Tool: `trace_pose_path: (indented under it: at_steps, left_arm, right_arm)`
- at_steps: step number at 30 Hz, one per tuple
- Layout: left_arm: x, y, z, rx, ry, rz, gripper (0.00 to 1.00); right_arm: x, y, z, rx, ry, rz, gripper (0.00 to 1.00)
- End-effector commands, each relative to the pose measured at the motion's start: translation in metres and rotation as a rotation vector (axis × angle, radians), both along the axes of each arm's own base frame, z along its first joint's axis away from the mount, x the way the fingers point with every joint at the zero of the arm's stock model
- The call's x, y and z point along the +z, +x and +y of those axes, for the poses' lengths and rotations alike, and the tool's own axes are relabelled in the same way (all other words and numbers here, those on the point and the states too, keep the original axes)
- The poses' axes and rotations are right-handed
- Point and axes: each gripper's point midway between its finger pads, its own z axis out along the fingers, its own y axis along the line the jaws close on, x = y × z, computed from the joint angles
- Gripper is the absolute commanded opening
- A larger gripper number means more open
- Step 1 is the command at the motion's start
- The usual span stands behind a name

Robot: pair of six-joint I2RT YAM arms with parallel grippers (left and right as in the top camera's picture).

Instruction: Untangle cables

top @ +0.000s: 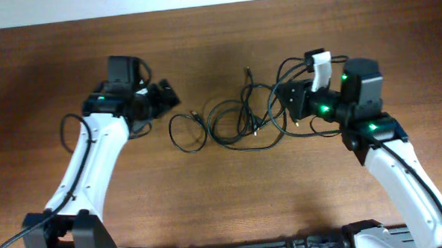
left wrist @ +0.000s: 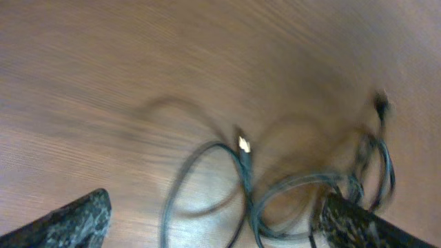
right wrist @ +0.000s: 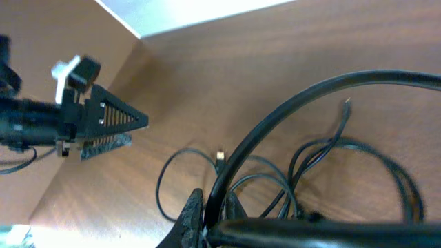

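Pinching cables (top: 247, 115) with right tool (right wrist: 198, 212)

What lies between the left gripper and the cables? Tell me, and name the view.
Only bare table separates the left gripper from the cables; the overhead view shows it.

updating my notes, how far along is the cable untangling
Early to midway. Done: one loop lies spread out to the left of the main bunch, though I cannot tell if it is fully free. In hand: the right gripper is shut on one cable; the left gripper is open and empty. Left: the main bunch is a mass of crossing loops to separate.
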Motion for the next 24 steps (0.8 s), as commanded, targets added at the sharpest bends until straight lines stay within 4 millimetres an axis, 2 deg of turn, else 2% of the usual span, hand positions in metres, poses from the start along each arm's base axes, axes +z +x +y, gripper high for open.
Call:
trace_pose_path:
  at_steps: [1,3,6,8,9,10,12,15,18,20,22,23,24]
  left_arm:
    - [0.013,0.000,-0.046,-0.360,0.059,-0.132,1.00]
    - [0.014,0.011,-0.056,-0.371,0.088,-0.184,0.99]
    - [0.011,0.028,-0.081,-0.382,0.059,-0.245,0.93]
    - [-0.005,0.038,-0.103,-0.419,0.044,-0.267,0.99]
    - [-0.014,0.039,-0.113,-0.432,0.021,-0.258,0.99]
    - [-0.029,0.037,-0.128,-0.412,-0.045,-0.213,0.99]
    - [-0.046,0.034,-0.144,-0.370,-0.130,-0.150,1.00]
    - [-0.067,0.028,-0.177,-0.356,-0.260,-0.083,0.93]
    - [-0.086,0.027,-0.206,-0.403,-0.290,-0.101,0.91]
    - [-0.097,0.026,-0.227,-0.443,-0.301,-0.131,0.76]
    - [-0.101,0.026,-0.237,-0.463,-0.309,-0.152,0.65]
    - [-0.102,0.026,-0.240,-0.468,-0.313,-0.161,0.50]
    - [-0.104,0.027,-0.240,-0.467,-0.308,-0.161,0.40]
  right_arm:
    - [-0.017,0.000,0.009,0.034,-0.011,0.049,0.04]
    - [-0.019,0.000,0.008,0.035,-0.014,0.054,0.04]
    - [-0.019,0.000,0.008,0.041,-0.026,0.041,0.04]
    - [-0.020,-0.001,0.008,0.046,-0.034,0.041,0.04]
    - [-0.022,-0.002,0.007,0.042,-0.037,0.048,0.04]
    - [-0.025,-0.002,0.005,0.032,-0.046,0.063,0.04]
    - [-0.031,-0.004,0.002,0.015,-0.061,0.090,0.04]
    - [-0.039,-0.007,-0.001,-0.001,-0.078,0.125,0.04]
    - [-0.041,-0.009,-0.001,0.000,-0.080,0.139,0.04]
    - [-0.042,-0.010,-0.001,0.000,-0.081,0.145,0.04]
    - [-0.043,-0.011,-0.001,0.000,-0.082,0.152,0.04]
    - [-0.044,-0.012,-0.001,0.000,-0.083,0.157,0.04]
    - [-0.044,-0.012,-0.001,0.001,-0.083,0.161,0.04]
